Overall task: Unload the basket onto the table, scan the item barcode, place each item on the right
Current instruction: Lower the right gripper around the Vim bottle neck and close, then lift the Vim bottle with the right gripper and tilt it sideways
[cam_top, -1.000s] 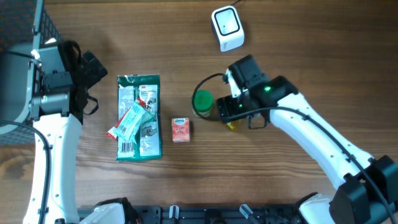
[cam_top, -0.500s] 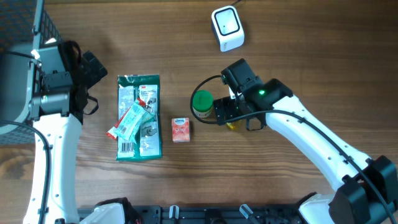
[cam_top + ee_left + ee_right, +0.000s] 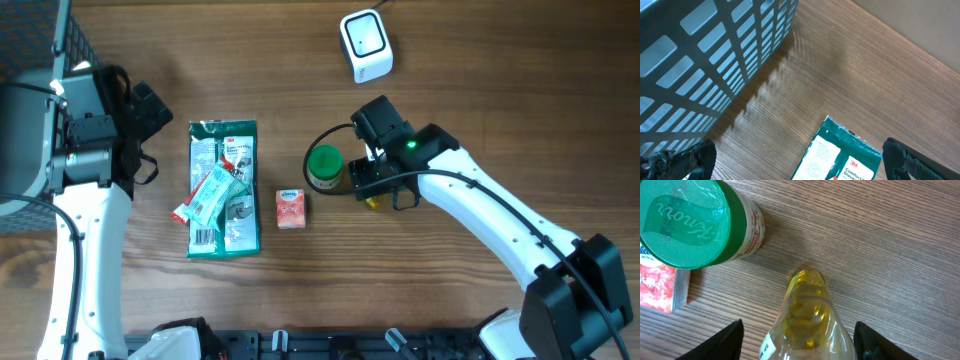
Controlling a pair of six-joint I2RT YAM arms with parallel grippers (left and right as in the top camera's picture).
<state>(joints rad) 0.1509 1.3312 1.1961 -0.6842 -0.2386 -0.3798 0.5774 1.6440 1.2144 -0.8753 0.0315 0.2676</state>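
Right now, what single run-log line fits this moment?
right gripper: open, straddling yellow bottle | left gripper: open, empty | white scanner: untouched

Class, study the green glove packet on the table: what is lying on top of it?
A smaller red-ended packet lies slantwise across the green glove packet, overhanging one long edge. The part of the label beneath it is covered and cannot be read.

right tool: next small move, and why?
Probably close the right tool on the yellow bottle: it stands upright between the open jaws, with a gap showing on one side. The green-lidded jar stands close by, so keep clear of it.
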